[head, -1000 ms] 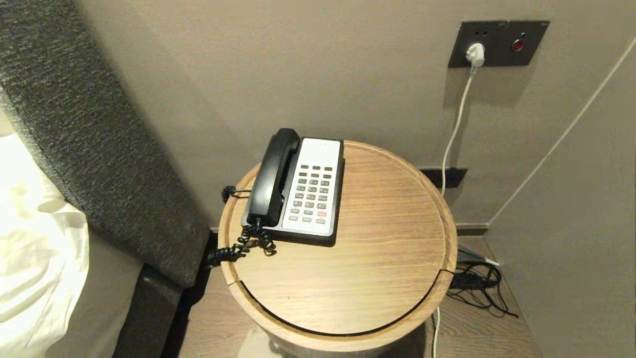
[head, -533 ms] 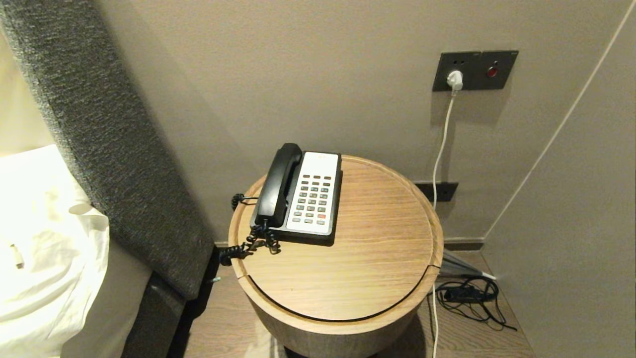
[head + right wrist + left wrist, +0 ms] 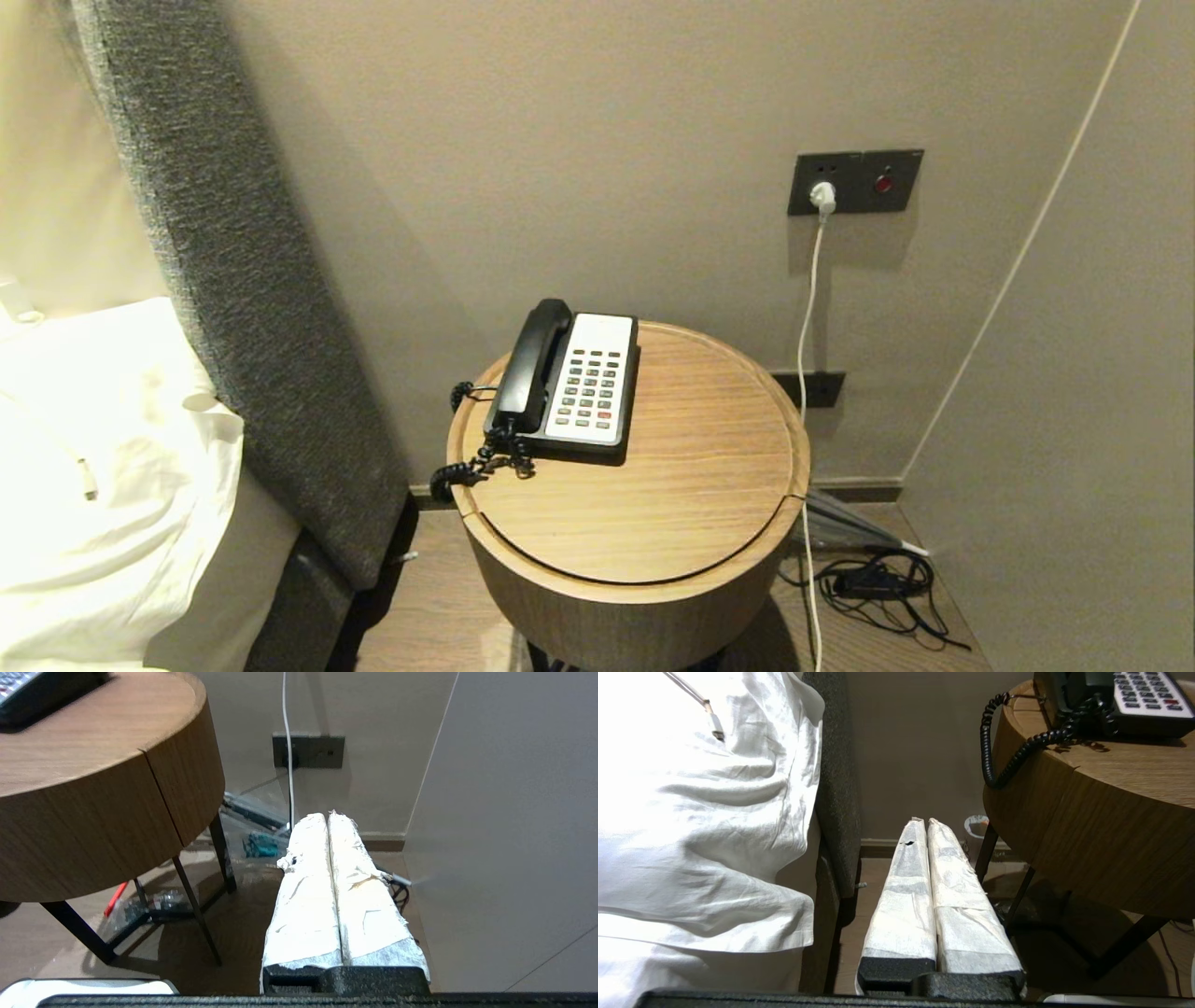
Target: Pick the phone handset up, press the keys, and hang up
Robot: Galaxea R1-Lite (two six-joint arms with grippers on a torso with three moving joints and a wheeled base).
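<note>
While both the left gripper (image 3: pixel 923 822) and right gripper (image 3: pixel 327 815) hang pressed closed and empty-handed, the phone handset (image 3: pixel 528 367) rests in the phone base (image 3: pixel 597 448)'s cradle.

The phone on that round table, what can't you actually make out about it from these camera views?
- Key labels on the phone base: too small in the head view.
- The phone handset: its underside and cradle are hidden by its own body.
- Coiled cord: part of its loop drops behind the round table's edge in the head view.
- Left wrist view: the picture's top edge cuts off most of the phone.
- Right wrist view: only a corner shows.
</note>
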